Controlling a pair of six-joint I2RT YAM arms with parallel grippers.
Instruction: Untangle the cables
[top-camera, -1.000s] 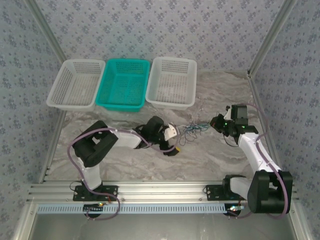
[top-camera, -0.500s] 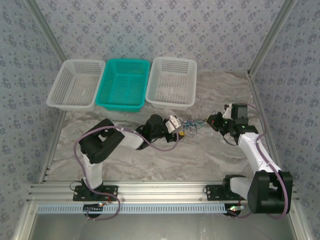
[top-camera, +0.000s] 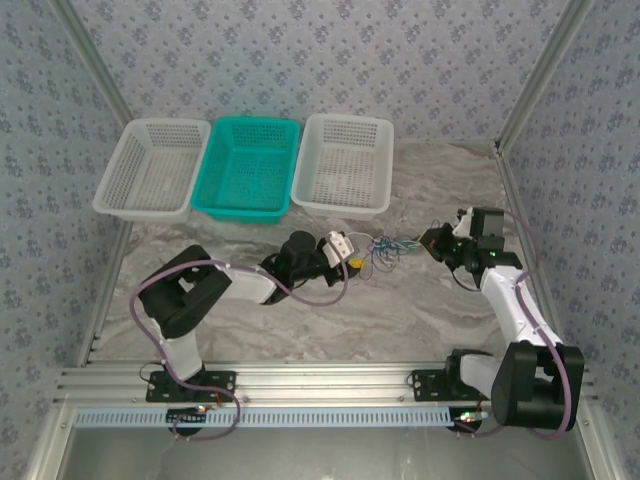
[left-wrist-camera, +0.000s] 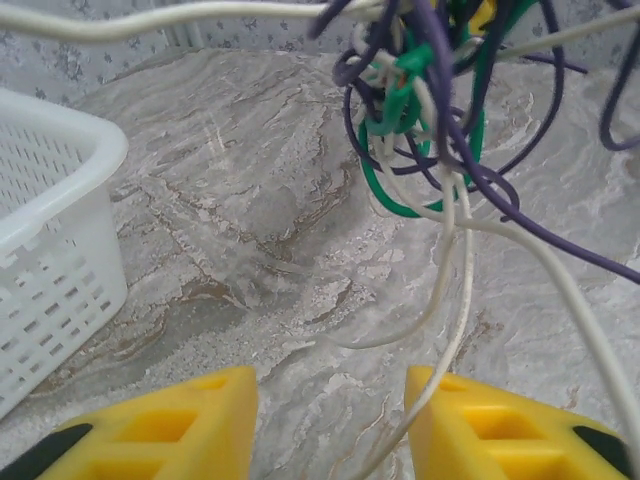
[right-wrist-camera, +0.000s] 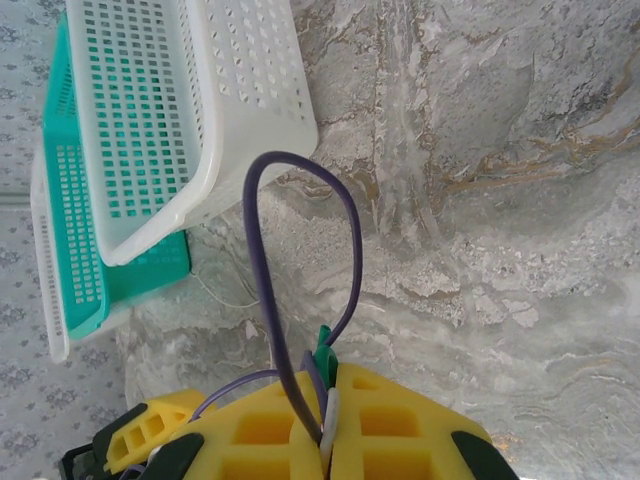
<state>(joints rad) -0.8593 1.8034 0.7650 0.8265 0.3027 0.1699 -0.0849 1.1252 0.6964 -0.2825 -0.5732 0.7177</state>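
Observation:
The cables (top-camera: 386, 250) are a small tangle of thin purple, green and white wires, lifted off the marble table between the two grippers. The left wrist view has this knot (left-wrist-camera: 420, 110) hanging just ahead of the left gripper (left-wrist-camera: 328, 390). Its yellow jaws stand apart, and one white wire (left-wrist-camera: 455, 300) runs down between them along the right finger, not pinched. My left gripper (top-camera: 351, 256) is at the tangle's left edge. At the tangle's right end, my right gripper (top-camera: 433, 241) is shut on the cables. Purple, green and white strands are pinched between its fingers (right-wrist-camera: 328, 378), and a purple loop (right-wrist-camera: 262, 260) arches out ahead.
Three baskets stand in a row at the back: white (top-camera: 152, 168), teal (top-camera: 247, 168) and white (top-camera: 345, 165). The right white basket (left-wrist-camera: 50, 250) lies close on the left gripper's left side. Metal frame posts and patterned walls bound the table (top-camera: 420, 310).
My left gripper has swung up and back to the tangle's left edge, and its jaws have narrowed. The right gripper has stayed shut on the cables, barely shifting.

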